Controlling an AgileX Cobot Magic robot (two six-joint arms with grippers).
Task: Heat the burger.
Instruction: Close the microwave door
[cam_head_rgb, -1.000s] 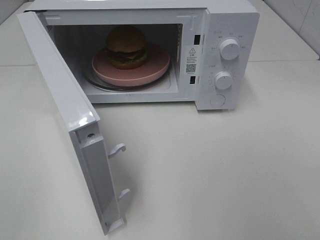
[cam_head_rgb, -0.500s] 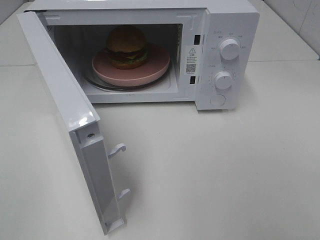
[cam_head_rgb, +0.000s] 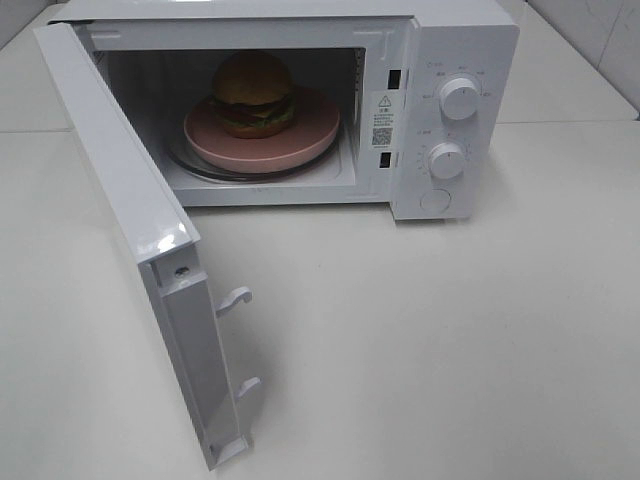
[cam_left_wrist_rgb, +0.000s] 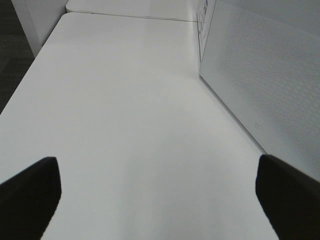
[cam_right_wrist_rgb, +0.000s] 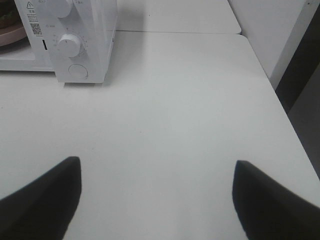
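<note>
While the burger (cam_head_rgb: 254, 92) sits on a pink plate (cam_head_rgb: 305, 140) inside the open microwave (cam_head_rgb: 465, 40), the left hand (cam_left_wrist_rgb: 157, 170) and the right hand (cam_right_wrist_rgb: 157, 170) hover spread wide above the desk (cam_right_wrist_rgb: 175, 100), apparently empty.

No word or number is legible. The microwave (cam_head_rgb: 470, 40) bears a white sticker (cam_head_rgb: 382, 119) on its front frame: a warning triangle (cam_head_rgb: 384, 101) above fine print too small to read, and a QR code (cam_head_rgb: 381, 136) below. Tiny illegible marks ring the upper knob (cam_head_rgb: 459, 98) and lower knob (cam_head_rgb: 447, 160). All stand well ahead of the jaws of the right gripper (cam_right_wrist_rgb: 156, 165).
</note>
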